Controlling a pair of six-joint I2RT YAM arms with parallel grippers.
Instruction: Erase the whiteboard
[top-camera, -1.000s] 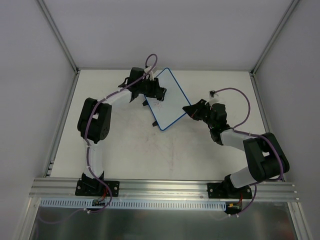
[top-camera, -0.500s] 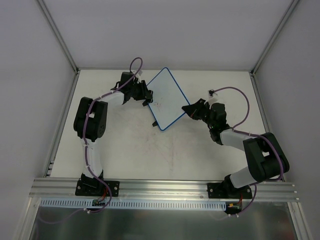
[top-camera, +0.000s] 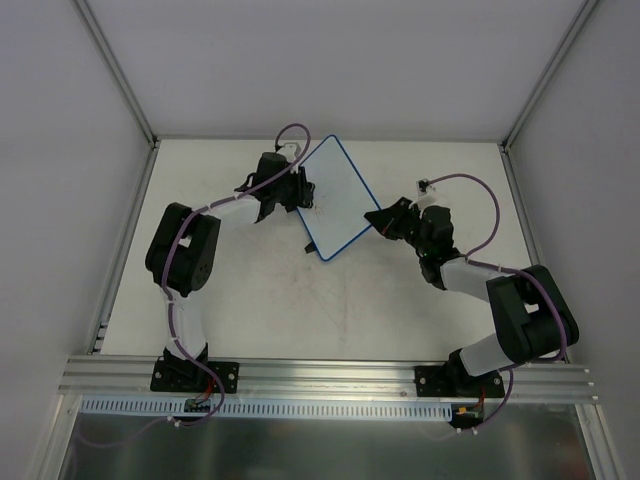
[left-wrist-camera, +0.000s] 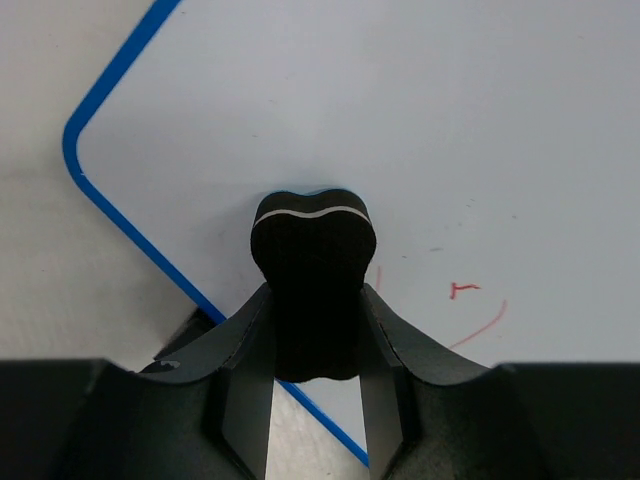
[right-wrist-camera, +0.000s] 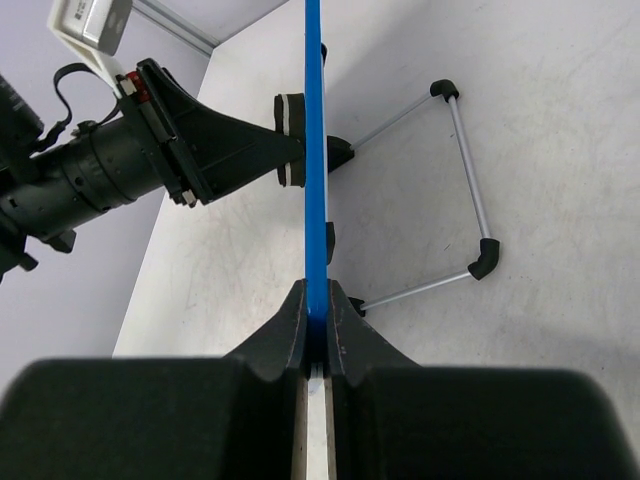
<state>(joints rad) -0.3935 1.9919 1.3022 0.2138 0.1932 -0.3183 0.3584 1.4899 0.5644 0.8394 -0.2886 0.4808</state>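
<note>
The whiteboard (top-camera: 337, 205), white with a blue rim, stands tilted on the table. My right gripper (top-camera: 378, 221) is shut on its right edge; the right wrist view shows the blue rim (right-wrist-camera: 314, 150) edge-on between the jaws of that gripper (right-wrist-camera: 317, 300). My left gripper (top-camera: 303, 191) is shut on a black eraser (left-wrist-camera: 313, 255), whose tip presses on the board's face (left-wrist-camera: 450, 120) near its left corner. Faint red marks (left-wrist-camera: 466, 290) lie just right of the eraser. The right wrist view shows the eraser (right-wrist-camera: 290, 140) touching the board from the left.
A wire stand (right-wrist-camera: 465, 170) with black corner pieces props the board from behind. The left arm (right-wrist-camera: 120, 170) reaches in from the left. Grey walls and metal frame posts (top-camera: 120, 70) enclose the table on three sides.
My left gripper swept the eraser left towards the board's left edge, then came back a little to the right. The right gripper and the board have stayed put.
</note>
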